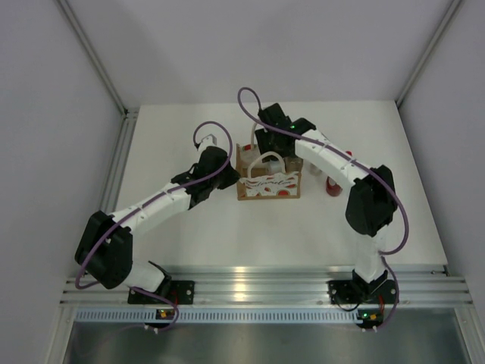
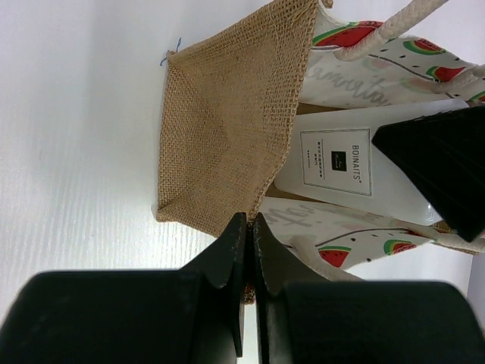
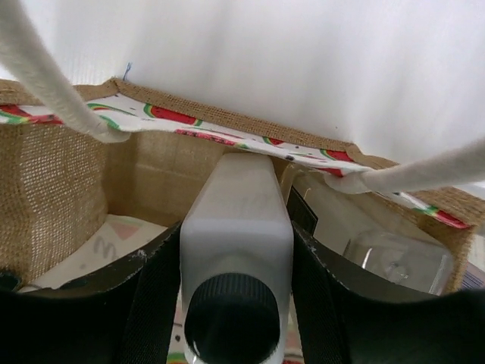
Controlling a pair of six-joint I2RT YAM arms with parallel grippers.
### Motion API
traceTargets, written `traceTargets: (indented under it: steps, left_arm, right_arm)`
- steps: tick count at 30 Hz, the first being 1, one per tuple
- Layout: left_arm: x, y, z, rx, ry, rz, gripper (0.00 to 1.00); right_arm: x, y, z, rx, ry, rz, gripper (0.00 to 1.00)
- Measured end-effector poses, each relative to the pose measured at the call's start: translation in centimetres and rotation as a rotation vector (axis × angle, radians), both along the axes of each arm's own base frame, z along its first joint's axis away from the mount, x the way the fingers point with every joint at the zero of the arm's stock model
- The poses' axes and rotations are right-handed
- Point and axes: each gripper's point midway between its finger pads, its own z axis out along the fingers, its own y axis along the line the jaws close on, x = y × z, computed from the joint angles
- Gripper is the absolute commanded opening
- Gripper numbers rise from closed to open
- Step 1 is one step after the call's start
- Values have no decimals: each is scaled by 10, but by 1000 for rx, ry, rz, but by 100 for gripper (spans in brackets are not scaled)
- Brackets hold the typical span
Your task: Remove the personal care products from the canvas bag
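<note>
The canvas bag (image 1: pixel 269 184) stands mid-table, its watermelon panel facing me. My left gripper (image 1: pixel 227 173) is shut on the bag's left burlap edge; in the left wrist view the jaws (image 2: pixel 250 221) pinch the rim of the bag (image 2: pixel 227 129). My right gripper (image 1: pixel 265 148) is down in the bag's mouth. In the right wrist view it (image 3: pixel 236 227) is shut on a white bottle (image 3: pixel 236 220) with a dark round cap, inside the bag (image 3: pixel 61 189). That labelled white bottle (image 2: pixel 337 163) also shows in the left wrist view. A red bottle (image 1: pixel 332 184) stands on the table right of the bag.
Another pale container with a clear cap (image 3: pixel 394 262) sits in the bag to the right of the held bottle. The bag's rope handles (image 3: pixel 45 76) arch over the opening on both sides. White walls and metal rails enclose the table (image 1: pixel 227 235).
</note>
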Motion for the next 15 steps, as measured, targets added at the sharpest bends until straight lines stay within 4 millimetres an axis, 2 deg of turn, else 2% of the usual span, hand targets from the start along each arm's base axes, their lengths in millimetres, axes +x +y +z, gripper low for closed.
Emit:
traceTargets:
  steps: [5, 7, 9, 11, 13, 15]
  left_arm:
    - [0, 0, 0, 0, 0, -1, 0]
    - [0, 0, 0, -1, 1, -2, 0]
    - [0, 0, 0, 0, 0, -3, 0]
    - [0, 0, 0, 0, 0, -4, 0]
    - [0, 0, 0, 1, -1, -4, 0]
    - [0, 0, 0, 1, -1, -5, 0]
  right_arm:
    - [1, 4, -17, -16, 26, -3, 53]
    - [2, 4, -21, -22, 31, -4, 43]
    - [2, 4, -21, -27, 27, -4, 23]
    - [2, 5, -21, -19, 29, -8, 8]
    - [2, 6, -21, -17, 29, -8, 1]
    - [2, 6, -21, -16, 29, -8, 0]
